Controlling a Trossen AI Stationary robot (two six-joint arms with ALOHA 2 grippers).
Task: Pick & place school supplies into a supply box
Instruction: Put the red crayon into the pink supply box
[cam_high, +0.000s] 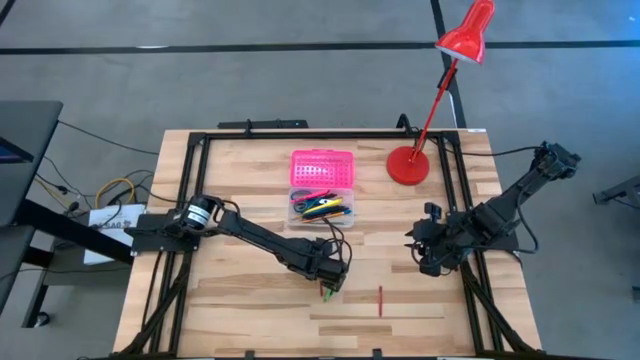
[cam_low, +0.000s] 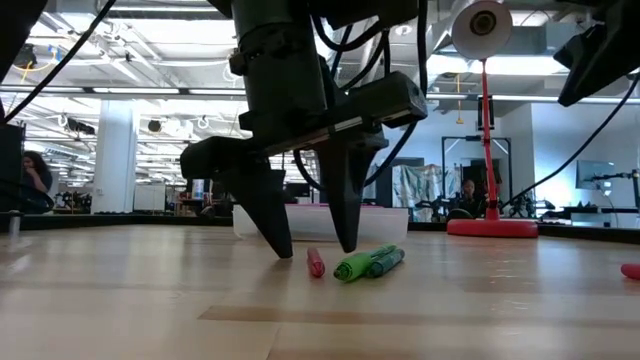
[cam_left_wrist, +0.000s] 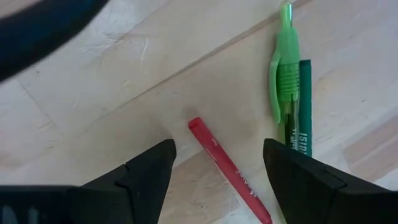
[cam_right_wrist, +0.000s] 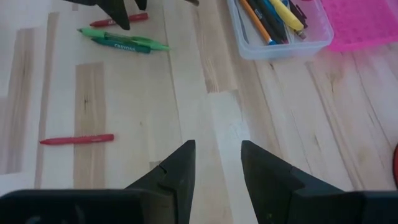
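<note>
High view: left gripper (cam_high: 330, 288) hovering low over the tabletop (cam_high: 250, 310) just in front of the supply box (cam_high: 322, 206), pink lid (cam_high: 322, 167) lying open behind the clear base, pens and markers resting inside; right gripper (cam_high: 428, 262) waiting near the right edge; one red crayon (cam_high: 380, 300) lying alone between the two arms; red desk lamp (cam_high: 408, 165) standing at the back

Low view: left jaws standing spread, tips down at the wood, straddling another red crayon (cam_low: 316, 262); green pen (cam_low: 354, 266) and dark green crayon (cam_low: 385, 262) lying just beside it, touching each other

Left wrist view: spread fingers (cam_left_wrist: 149, 171) framing the red crayon, nothing pinched; green pen and dark green crayon lying side by side just past one finger

Right wrist view: right jaws parted slightly, holding nothing, pointing across bare wood; supply box sitting farther off with yellow, orange and blue pens inside
</note>
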